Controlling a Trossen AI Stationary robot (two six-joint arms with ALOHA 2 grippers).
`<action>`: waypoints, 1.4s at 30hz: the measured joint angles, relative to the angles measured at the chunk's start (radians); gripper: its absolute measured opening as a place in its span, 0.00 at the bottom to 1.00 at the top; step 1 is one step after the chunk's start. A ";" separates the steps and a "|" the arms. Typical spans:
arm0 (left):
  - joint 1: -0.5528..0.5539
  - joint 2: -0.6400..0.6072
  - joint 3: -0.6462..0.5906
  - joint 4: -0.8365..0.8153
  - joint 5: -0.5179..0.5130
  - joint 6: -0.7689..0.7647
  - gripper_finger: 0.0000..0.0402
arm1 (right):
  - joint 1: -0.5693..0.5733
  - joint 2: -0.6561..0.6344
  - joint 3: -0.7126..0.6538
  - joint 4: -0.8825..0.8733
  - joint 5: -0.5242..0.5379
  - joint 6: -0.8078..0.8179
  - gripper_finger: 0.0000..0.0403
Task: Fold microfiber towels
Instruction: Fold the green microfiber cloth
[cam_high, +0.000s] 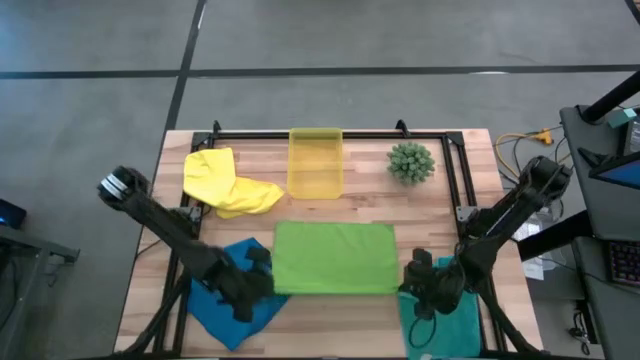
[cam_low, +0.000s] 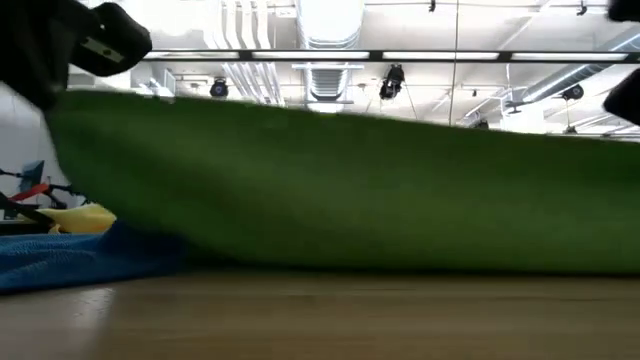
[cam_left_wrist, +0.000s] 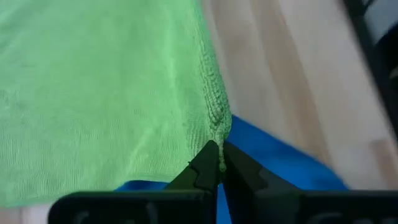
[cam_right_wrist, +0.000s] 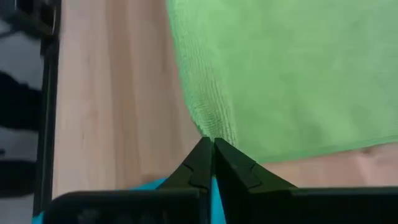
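The lime green towel (cam_high: 335, 257) lies spread as a wide rectangle in the middle of the wooden table (cam_high: 450, 215), toward the near edge, its nap fine and its surface mostly smooth. In the low view (cam_low: 340, 190) it fills the width of the picture as a broad green band raised off the tabletop. Each near corner is pinched: the left gripper (cam_left_wrist: 219, 163) has its fingers closed tight on the towel's left near corner, where the hem bunches into a small ridge, and the right gripper (cam_right_wrist: 210, 147) has its fingers closed tight on the right near corner.

Four towels show in the high view, one of each colour. The yellow towel (cam_high: 225, 183) sits crumpled at the far left of the table, just beside the bin. The royal blue towel (cam_high: 228, 300) lies rumpled at the near left, under the left arm and partly beneath the green towel's left edge. The teal towel (cam_high: 447, 322) lies at the near right corner, under the right gripper.

There is one translucent yellow plastic bin (cam_high: 315, 163), standing at the far middle of the table just beyond the green towel, and one small round spiky green plant (cam_high: 411, 162) to the right of the bin, apart from it. A black metal frame (cam_high: 465, 180) runs along the table's far edge and sides.
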 joint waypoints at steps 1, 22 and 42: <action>0.011 -0.047 -0.044 0.039 0.001 -0.012 0.00 | -0.015 -0.019 -0.011 0.000 -0.001 0.001 0.02; 0.271 -0.226 -0.315 0.136 -0.049 -0.054 0.00 | -0.330 -0.140 -0.065 -0.137 -0.110 -0.109 0.02; 0.338 -0.086 -0.303 0.198 -0.213 -0.032 0.00 | -0.509 -0.140 -0.106 -0.156 -0.110 -0.155 0.02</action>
